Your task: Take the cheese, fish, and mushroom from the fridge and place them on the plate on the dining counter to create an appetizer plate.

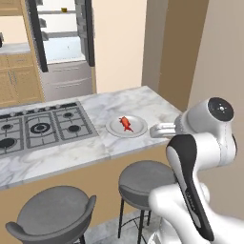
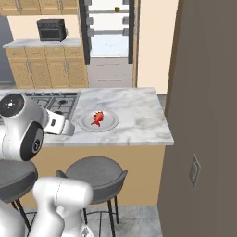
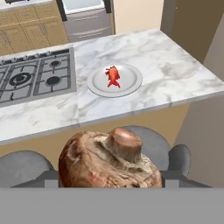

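Gripper (image 3: 109, 186) is clamped on the mushroom (image 3: 109, 159), which sits big and brown at bottom centre of the hand view, stem end up, a dark finger showing on each side of it. In the left base view the hand end sits centre-right, just off the near edge of the dining counter (image 1: 143, 102), above the stools (image 1: 143, 181). Fish (image 1: 126, 123) lies on the plate (image 1: 138, 128), red-orange, about mid-plate; same in the right base view, fish (image 2: 97, 118) on plate (image 2: 111, 121) at frame centre-left, and in the hand view at upper centre. Plate rests on the marble just beside the gas cooktop (image 1: 40, 126). Fridge (image 1: 62, 43) stands open at upper left of the left base view, with a small yellow item, likely the cheese (image 1: 64, 10), on an upper shelf; too small to be sure. Microwave (image 2: 51, 29) at upper left of the right base view.
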Controlling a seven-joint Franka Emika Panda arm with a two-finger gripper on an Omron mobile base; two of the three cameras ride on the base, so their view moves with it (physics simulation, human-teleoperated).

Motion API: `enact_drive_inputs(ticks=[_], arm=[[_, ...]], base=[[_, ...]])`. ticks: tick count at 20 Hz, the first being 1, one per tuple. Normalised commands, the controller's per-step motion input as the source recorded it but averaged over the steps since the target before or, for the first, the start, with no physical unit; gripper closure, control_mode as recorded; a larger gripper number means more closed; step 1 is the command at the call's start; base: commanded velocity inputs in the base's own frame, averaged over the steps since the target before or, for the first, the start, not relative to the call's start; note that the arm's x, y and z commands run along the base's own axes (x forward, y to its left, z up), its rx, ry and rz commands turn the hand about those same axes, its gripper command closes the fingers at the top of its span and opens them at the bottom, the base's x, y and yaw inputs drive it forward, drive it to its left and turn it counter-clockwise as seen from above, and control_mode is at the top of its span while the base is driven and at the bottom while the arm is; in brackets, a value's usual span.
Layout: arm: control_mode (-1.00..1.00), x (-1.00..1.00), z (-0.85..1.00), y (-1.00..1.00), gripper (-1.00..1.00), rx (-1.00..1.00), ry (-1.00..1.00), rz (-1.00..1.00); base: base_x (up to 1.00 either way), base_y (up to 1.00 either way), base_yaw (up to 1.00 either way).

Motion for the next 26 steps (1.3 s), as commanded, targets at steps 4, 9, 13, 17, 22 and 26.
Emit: enact_drive_inputs(ticks=[4, 9, 13, 17, 22, 26], arm=[[-1.0, 0.13, -0.04, 0.0, 1.0, 0.0, 0.0, 0.0], [-1.0, 0.67, -0.09, -0.04, 1.0, 0.01, 0.0, 0.02], [-1.0, 0.92, -0.08, -0.06, 1.0, 0.05, 0.05, 0.05], [-1.0, 0.78, -0.19, 0.06, 1.0, 0.01, 0.1, 0.0], [-1.0, 0.83, -0.3, 0.16, 1.0, 0.0, 0.11, 0.0], [-1.0, 0.66, -0.28, 0.22, 1.0, 0.0, 0.04, 0.0]], base=[[0.08, 0.0, 0.0], [0.0, 0.0, 0.0], [0.0, 0.0, 0.0], [0.0, 0.0, 0.0], [0.0, 0.0, 0.0], [0.0, 0.0, 0.0]])
